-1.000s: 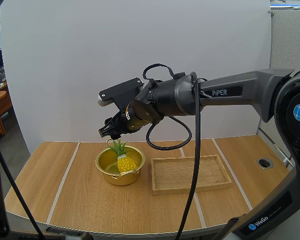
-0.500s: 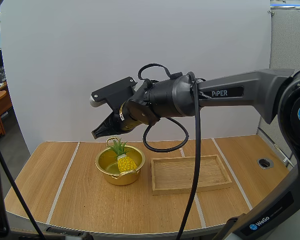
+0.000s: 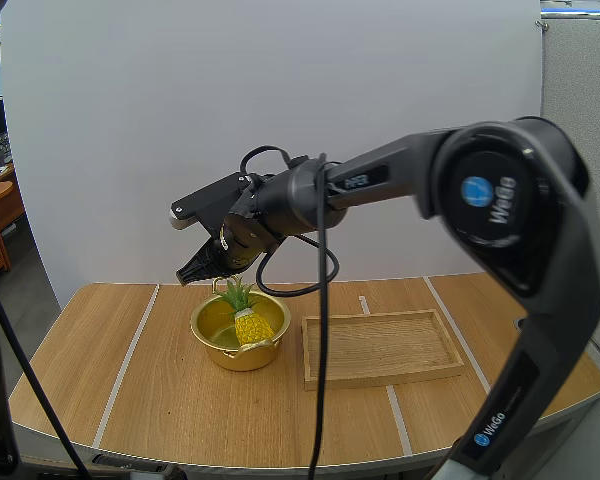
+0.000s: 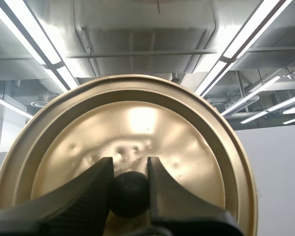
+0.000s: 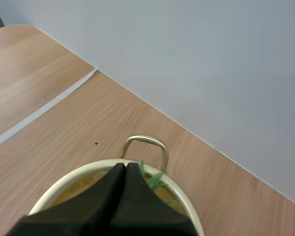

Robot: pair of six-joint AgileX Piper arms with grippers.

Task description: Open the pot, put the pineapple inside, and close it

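The open gold pot (image 3: 212,345) sits on the table with the yellow pineapple (image 3: 251,324) leaning inside it, green leaves up. My right gripper (image 3: 189,274) hovers shut and empty just above the pot's far left rim. In the right wrist view its fingers (image 5: 123,169) lie together as one dark wedge over the pot's rim (image 5: 186,199), near the looped handle (image 5: 143,141) and the pineapple leaves (image 5: 156,180). My left gripper (image 4: 129,165) is shut on the black knob (image 4: 130,193) of the gold lid (image 4: 137,123), held up off the pot.
A shallow wooden tray (image 3: 380,348) lies to the right of the pot. Pale tape lines run across the wooden tabletop (image 3: 100,350). The right arm reaches in across the table above the tray.
My right gripper went from open above the pineapple to shut and has moved down and to the left. The pineapple stays in the pot.
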